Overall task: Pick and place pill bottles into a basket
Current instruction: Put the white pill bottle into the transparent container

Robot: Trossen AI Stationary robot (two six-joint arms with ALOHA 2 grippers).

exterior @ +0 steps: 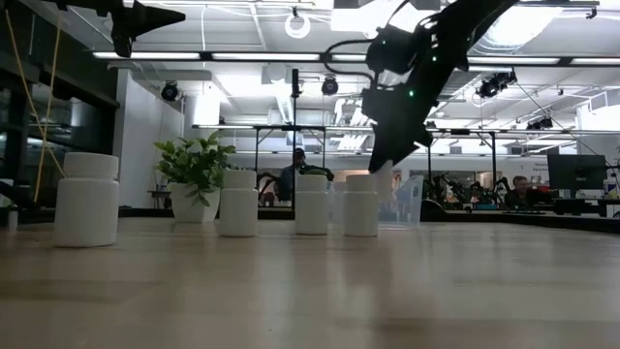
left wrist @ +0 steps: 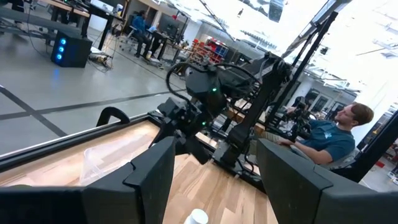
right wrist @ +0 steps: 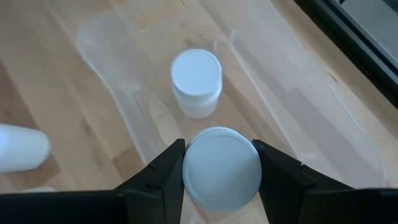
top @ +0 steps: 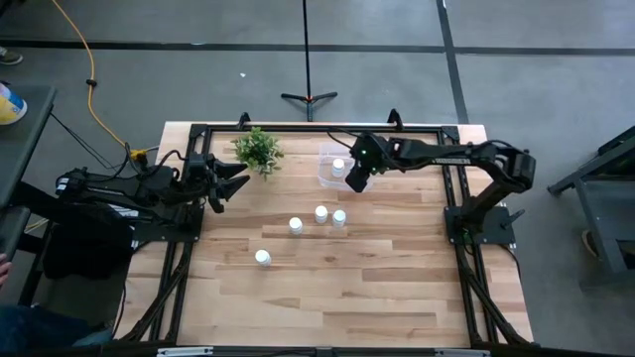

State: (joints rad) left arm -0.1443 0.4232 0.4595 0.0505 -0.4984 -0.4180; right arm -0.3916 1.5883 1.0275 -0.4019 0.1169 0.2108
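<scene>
Gripping bottle (right wrist: 221,163) (right hand (right wrist: 221,171))

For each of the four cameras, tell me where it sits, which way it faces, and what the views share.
High view: above the table, facing straight down; both dark arms show, the right gripper over the clear plastic rectangular basket.
Low view: at tabletop height, facing level across; four small white capped pill bottles stand in a row, an arm descends.
Left wrist view: on the left arm, facing across the table; its own open dark fingers show.
Right wrist view: on the right arm, facing down; its fingers grip a bottle.
Shared: the high and right wrist views both show the basket.
</scene>
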